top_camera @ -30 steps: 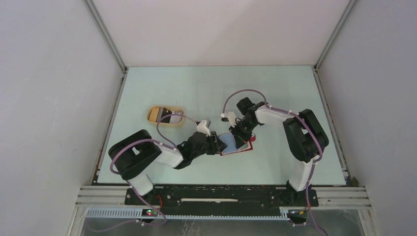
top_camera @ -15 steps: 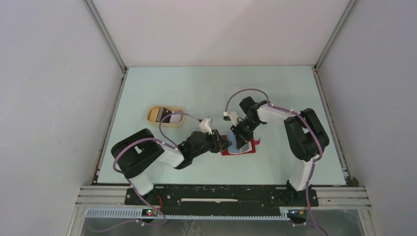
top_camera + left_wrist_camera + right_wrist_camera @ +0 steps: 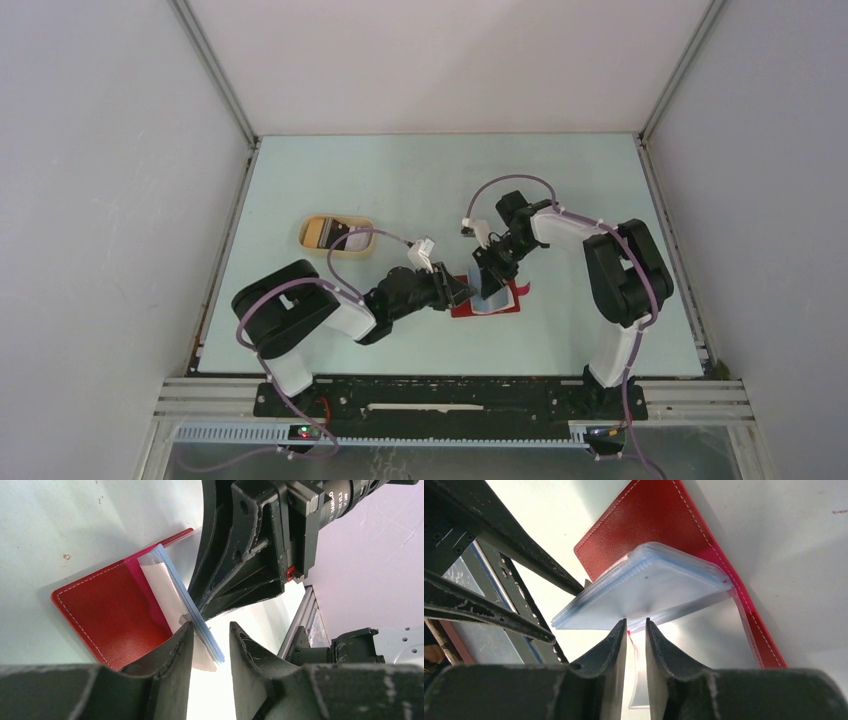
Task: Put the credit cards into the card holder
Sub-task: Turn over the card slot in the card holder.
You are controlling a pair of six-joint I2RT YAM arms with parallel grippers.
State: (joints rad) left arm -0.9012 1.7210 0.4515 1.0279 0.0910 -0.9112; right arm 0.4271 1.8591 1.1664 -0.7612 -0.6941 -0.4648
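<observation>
At far left on the pale green tabletop (image 3: pixel 400 180), the tan oval tray (image 3: pixel 340 255) holds the credit cards (image 3: pixel 335 236), one golden-brown, the others whitish and dark. They lie well apart from both arms, and none is yet in a pocket. Judge them light, stiff and slick. They lie flat and low in the tray, so you would take one by a short edge, where a finger can get under it.

Centre: the left gripper (image 3: pixel 452 290) reaches in from the left over the open card holder (image 3: pixel 497 303), a flat red stitched wallet lying on the table near its front edge. In the left wrist view, the left gripper (image 3: pixel 209 630) stands partly open around the fan of pale-blue clear plastic sleeves (image 3: pixel 172 587). The sleeve edge rests against one finger and light shows beside the other, so nothing is clamped.

Right: the right gripper (image 3: pixel 490 278) comes down onto the same wallet. Its wrist view shows the right gripper (image 3: pixel 636 625) opened only to a narrow slot below the sleeve stack (image 3: pixel 649 585), with a translucent leaf in the slot. You cannot tell whether it is pinched.

Treat the sleeves as limp and slippery and the red cover (image 3: pixel 649 520) as light enough to slide. Pin the cover and lift a single leaf near its free edge.
</observation>
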